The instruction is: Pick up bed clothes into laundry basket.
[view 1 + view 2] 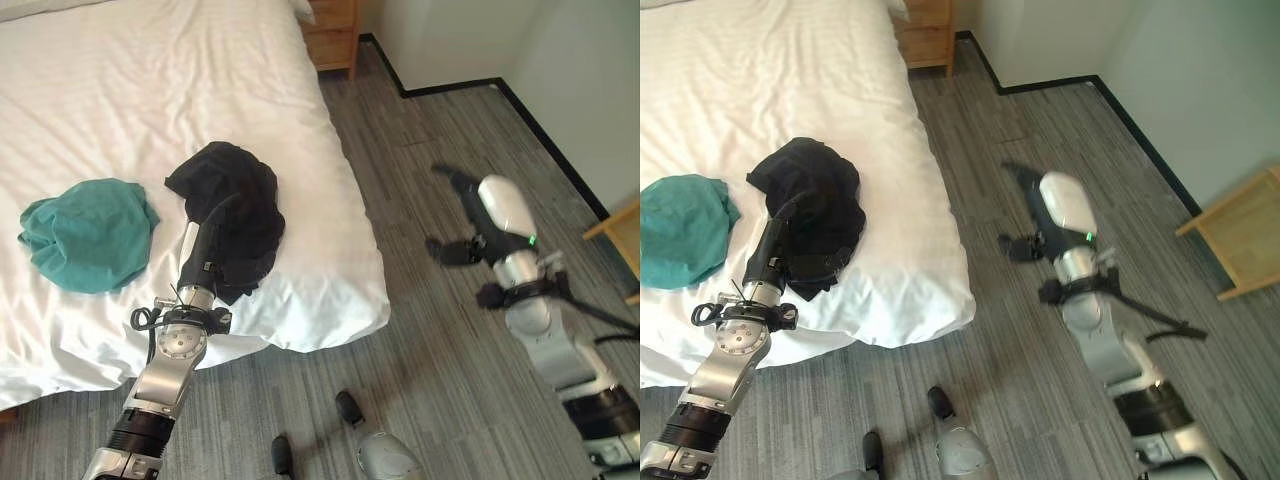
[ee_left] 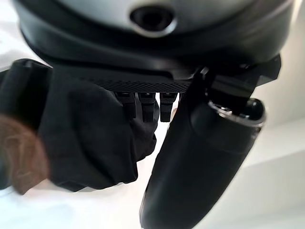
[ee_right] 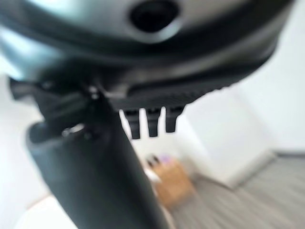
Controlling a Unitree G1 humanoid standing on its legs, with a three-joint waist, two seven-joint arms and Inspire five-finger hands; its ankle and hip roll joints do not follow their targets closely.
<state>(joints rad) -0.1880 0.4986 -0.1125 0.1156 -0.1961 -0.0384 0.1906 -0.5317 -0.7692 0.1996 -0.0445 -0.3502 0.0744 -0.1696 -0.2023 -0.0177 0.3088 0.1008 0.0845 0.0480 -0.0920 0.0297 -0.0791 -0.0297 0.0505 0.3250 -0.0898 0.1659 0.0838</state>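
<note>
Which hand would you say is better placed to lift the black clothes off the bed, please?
Left. The left hand is already just above the black clothes on the bed, while the right hand hangs over the floor beside it.

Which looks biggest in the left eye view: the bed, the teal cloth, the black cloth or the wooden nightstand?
1. Bed, by far.
2. Teal cloth and black cloth: about alike, the black one partly hidden by the left hand.
3. Wooden nightstand, cut off by the view's edge.

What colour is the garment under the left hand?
Black garment, best seen in the left eye view; the left hand hovers over it.
</note>
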